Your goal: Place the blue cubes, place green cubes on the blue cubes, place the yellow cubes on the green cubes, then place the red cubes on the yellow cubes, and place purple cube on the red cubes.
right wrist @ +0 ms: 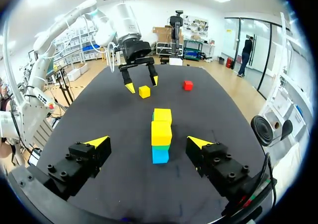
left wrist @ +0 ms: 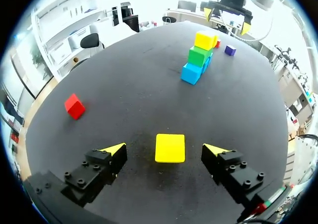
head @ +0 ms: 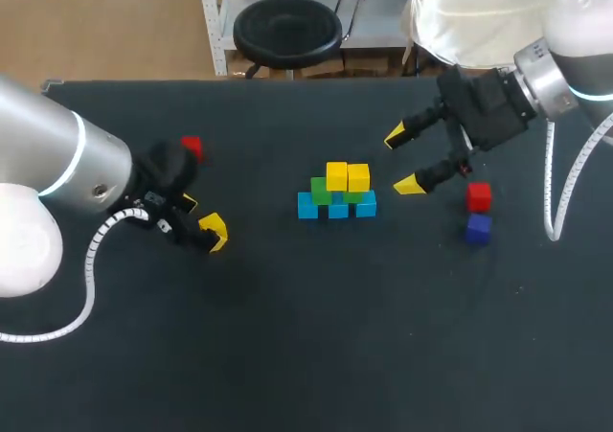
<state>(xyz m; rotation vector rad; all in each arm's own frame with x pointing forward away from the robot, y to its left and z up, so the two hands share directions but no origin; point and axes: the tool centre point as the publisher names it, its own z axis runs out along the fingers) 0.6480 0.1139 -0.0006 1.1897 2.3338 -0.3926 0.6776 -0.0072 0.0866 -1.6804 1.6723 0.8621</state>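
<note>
The loose small yellow cube (left wrist: pixel 170 148) sits flat on the black table (left wrist: pixel 149 100) toward its left edge, between the left jaws, which stand released with a gap on either side of it. It looks light, rigid and smooth-faced, so a squeeze on two opposite flat faces, square-on and centred, should hold it without twisting. The right jaws hang spread and empty beside the stack of blue, green and yellow cubes (head: pixel 337 193) near the table's middle.
</note>
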